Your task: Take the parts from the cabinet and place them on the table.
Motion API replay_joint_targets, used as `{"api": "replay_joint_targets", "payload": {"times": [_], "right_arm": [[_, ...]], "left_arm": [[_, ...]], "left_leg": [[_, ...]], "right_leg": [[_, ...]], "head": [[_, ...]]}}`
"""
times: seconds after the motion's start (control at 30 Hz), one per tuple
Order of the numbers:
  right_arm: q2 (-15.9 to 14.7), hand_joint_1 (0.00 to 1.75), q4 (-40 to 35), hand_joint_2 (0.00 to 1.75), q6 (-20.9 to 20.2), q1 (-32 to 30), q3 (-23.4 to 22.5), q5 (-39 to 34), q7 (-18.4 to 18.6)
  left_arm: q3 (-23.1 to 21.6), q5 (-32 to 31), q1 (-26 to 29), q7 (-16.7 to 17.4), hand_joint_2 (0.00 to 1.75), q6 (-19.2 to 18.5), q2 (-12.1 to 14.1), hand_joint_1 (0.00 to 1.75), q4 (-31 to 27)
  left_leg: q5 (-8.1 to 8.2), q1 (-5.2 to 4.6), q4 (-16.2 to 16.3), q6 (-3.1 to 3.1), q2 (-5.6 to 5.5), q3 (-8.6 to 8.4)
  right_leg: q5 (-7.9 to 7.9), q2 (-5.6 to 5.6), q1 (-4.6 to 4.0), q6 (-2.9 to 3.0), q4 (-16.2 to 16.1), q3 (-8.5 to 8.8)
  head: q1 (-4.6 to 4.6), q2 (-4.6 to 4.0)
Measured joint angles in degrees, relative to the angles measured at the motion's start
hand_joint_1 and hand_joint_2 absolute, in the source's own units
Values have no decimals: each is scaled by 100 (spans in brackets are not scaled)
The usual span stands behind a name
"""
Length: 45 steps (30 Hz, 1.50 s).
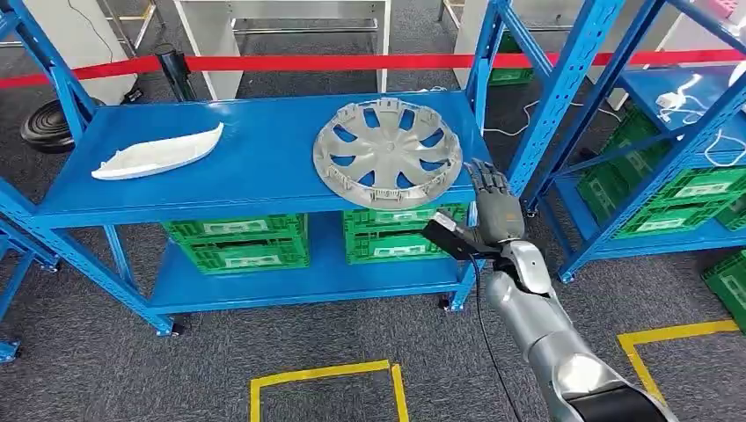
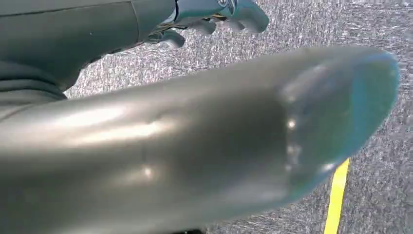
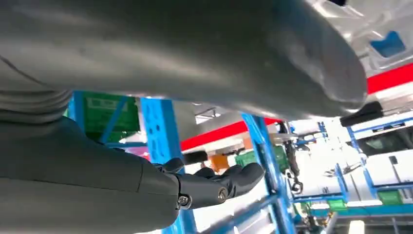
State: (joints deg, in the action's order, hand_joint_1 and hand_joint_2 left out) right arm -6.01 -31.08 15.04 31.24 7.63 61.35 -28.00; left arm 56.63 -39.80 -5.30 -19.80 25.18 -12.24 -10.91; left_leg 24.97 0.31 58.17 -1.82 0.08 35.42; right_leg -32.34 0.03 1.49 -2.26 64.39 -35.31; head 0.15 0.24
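right robot hand raised beside the hubcap, holding nothing

a grey hubcap [image 1: 388, 153] lies flat on the top shelf of the blue rack [image 1: 255, 171], at its right end, with its near rim reaching the shelf's front edge. a white curved part [image 1: 159, 153] lies on the same shelf toward the left end, well apart from the hubcap. green crates [image 1: 236, 243] sit on the lower shelf beneath them.

the right robot hand [image 1: 489, 208] is lifted at the rack's right front corner, just beside the hubcap's rim and not touching it. its fingers [image 1: 486, 180] point forward and stand slightly spread, with nothing in them; the right wrist view shows dark fingers [image 3: 229, 181] loosely extended in front of a blue upright.

the left robot hand [image 2: 204, 17] hangs over grey carpet next to a yellow floor line [image 2: 337, 195]. its fingers curl a little and grip nothing, though i cannot tell how far they are closed.
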Motion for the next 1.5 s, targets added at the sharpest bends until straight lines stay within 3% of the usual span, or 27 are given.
{"api": "replay_joint_targets", "payload": {"times": [0.07, 0.1, 0.13, 0.17, 0.23, 0.27, 0.37, 0.47, 0.5, 0.57, 0.6, 0.63, 0.67, 0.73, 0.77, 0.8, 0.9, 0.97, 1.0, 1.07, 1.1, 1.13, 1.17, 1.27, 1.3, 1.4, 1.5], "right_arm": [[-2, 0, 20, 0, 0, -11, 0, 0, 22], [-2, 0, 28, 0, 2, -25, 0, 0, 20], [0, 0, 35, 0, 7, -34, 0, 0, 20], [0, 0, 42, 0, 11, -33, 0, 0, 20], [0, 0, 39, 0, 22, -20, 0, -11, 15], [0, 0, 42, 0, 22, -16, 0, -15, 0], [18, 0, 42, 0, 15, -26, 0, -17, -9], [31, 0, 42, 0, 20, -23, 0, -17, -2], [33, 0, 42, 0, 24, -20, 0, -22, -2], [35, 0, 42, 0, 28, -31, 0, -31, -4], [35, 0, 44, 0, 37, -44, 0, -41, -2], [35, 0, 44, 0, 48, -64, 0, -68, 0], [35, 0, 44, 0, 61, -87, 0, -79, 4], [35, 0, 42, 0, 101, -124, -2, -118, -4], [31, 0, 42, 0, 109, -134, -2, -125, -6], [24, 0, 42, 0, 111, -136, -7, -131, -7], [11, 0, 42, 0, 114, -182, -15, -138, -9], [0, 0, 22, 0, 118, -201, -22, -140, -9], [-2, 0, 15, 0, 118, -194, -28, -140, -9], [-4, 0, 15, 0, 116, -224, -55, -153, 0], [-7, 0, 15, 0, 114, -248, -68, -157, 0], [-11, 0, 13, 0, 111, -275, -77, -157, 0], [-13, 0, 11, 0, 109, -293, -85, -157, 0], [-26, 0, -24, 0, 109, -266, -103, -160, 4], [-33, 0, -26, 0, 111, -246, -105, -164, 2], [-35, 0, -59, 0, 125, -254, -105, -173, -4], [-33, 0, -114, 0, 116, -252, -105, -173, -11]], "left_arm": [[0, 17, -4, 0, 0, -13, 0, 0, 2], [0, 24, 4, 0, 0, -15, 0, 0, 2], [0, 28, 9, 0, 0, -15, 0, 0, 2], [2, 31, 8, -2, 0, -17, 0, 0, 2], [2, 31, 7, -2, 0, -17, -2, 0, 2], [2, 33, 7, -2, 0, -17, -2, 0, 2], [2, 48, 8, -24, 0, -15, -4, 0, 4], [4, 52, 2, -26, 0, -13, -4, 0, 0], [4, 52, 0, -26, 0, -11, -7, 0, 0], [7, 52, 6, -22, 0, -11, -7, 0, 4], [7, 52, 14, -11, 0, -11, -7, 0, 7], [7, 44, 19, 7, 0, -11, -7, 0, 7], [7, 31, 21, 18, 0, -11, -4, 0, 7], [7, 15, 19, 20, 0, -11, 7, 0, 2], [7, 13, 22, 20, 0, -11, 5, 0, 7], [7, 13, 10, 26, 0, -11, -4, 0, 18], [7, 13, 9, 33, 0, -15, 2, 0, 20], [11, 15, 6, 33, 0, -15, 2, 0, 15], [9, 13, -2, 33, 0, -15, 2, 0, 15], [9, 11, -8, 31, 0, -13, 2, 0, 15], [11, 11, -4, 31, 0, -15, 2, 0, 17], [11, 11, 0, 33, 0, -15, 2, 0, 17], [11, 11, -2, 33, 0, -15, 2, 0, 17], [11, 9, -29, 33, 0, -17, 2, 0, 17], [11, 7, -39, 33, 0, -22, -4, 0, 22], [11, 9, -58, 15, 0, -20, -2, 0, 26], [11, 15, -71, -20, 0, -20, 4, 0, 24]], "left_leg": [[19, -19, 9, -23, -1, 0], [27, -25, 17, -19, -6, 0], [37, -25, 27, -12, -13, -3], [55, -23, 51, 9, -25, -6], [111, -16, 117, 59, -38, -18], [143, -23, 150, 97, -40, -6], [156, -45, 136, 211, -44, -20], [265, -22, 261, 324, -38, 20], [436, -16, 566, 356, -39, 149], [823, 26, 1521, 416, -36, 646], [880, 40, 1830, 435, -35, 833], [802, 52, 1876, 449, -35, 894], [596, 65, 1656, 456, -34, 815], [3, 92, 648, 477, -30, 348], [-69, 111, 255, 501, -30, 181], [18, 63, 165, 486, -49, 82], [86, 53, 204, 321, -45, 117], [99, 79, 141, 200, -48, 33], [121, 75, 138, 161, -46, 14], [164, 53, 138, 100, -45, -20], [186, 35, 140, 79, -45, -38], [211, 13, 140, 67, -49, -73], [238, -2, 140, 64, -54, -111], [335, -37, 141, 84, -67, -250], [359, -53, 150, 111, -65, -251], [379, -35, 133, 200, -64, -239], [500, -53, 311, 309, -53, -202]], "right_leg": [[-393, 9, -6, -12, 905, -465], [-441, 9, -6, -10, 1202, -642], [-331, 9, -6, -1, 1163, -654], [-80, 7, -2, 9, 822, -514], [434, -4, 2, 43, -203, -19], [398, -23, -11, 94, -426, 84], [413, 9, -67, 177, -454, 75], [432, 9, -4, 297, -532, 163], [420, 5, 5, 325, -540, 190], [384, 5, 8, 359, -538, 224], [367, 8, 10, 358, -537, 239], [344, 14, 19, 346, -536, 264], [311, 23, 34, 323, -533, 303], [228, 36, 79, 258, -528, 412], [183, 37, 78, 206, -528, 447], [158, 53, 33, 159, -499, 420], [177, 54, 38, 77, -602, 463], [96, 21, 56, 14, -521, 494], [-41, 16, 48, 27, -211, 333], [-432, 19, 2, 38, 787, -244], [-512, 19, -14, 50, 1169, -502], [-426, 19, -31, 76, 1303, -656], [-214, 19, -49, 113, 1144, -645], [693, 17, -126, 276, -193, -164], [633, 1, -166, 345, -333, -97], [572, 28, -192, 339, -480, -61], [572, 33, -100, 404, -595, 81]], "head": [[0, 0], [0, 0], [0, 0], [2, 0], [2, 0], [-4, 0], [-4, 0], [-15, 0], [-42, 0], [-44, 0], [-44, 0], [-44, 0], [-44, 0], [-46, 0], [-50, 0], [-105, 0], [-68, 0], [-39, 0], [-33, 0], [-13, 0], [-11, 0], [-11, 0], [-9, 0], [-2, 0], [-17, 0], [-7, 0], [-44, 0]]}}
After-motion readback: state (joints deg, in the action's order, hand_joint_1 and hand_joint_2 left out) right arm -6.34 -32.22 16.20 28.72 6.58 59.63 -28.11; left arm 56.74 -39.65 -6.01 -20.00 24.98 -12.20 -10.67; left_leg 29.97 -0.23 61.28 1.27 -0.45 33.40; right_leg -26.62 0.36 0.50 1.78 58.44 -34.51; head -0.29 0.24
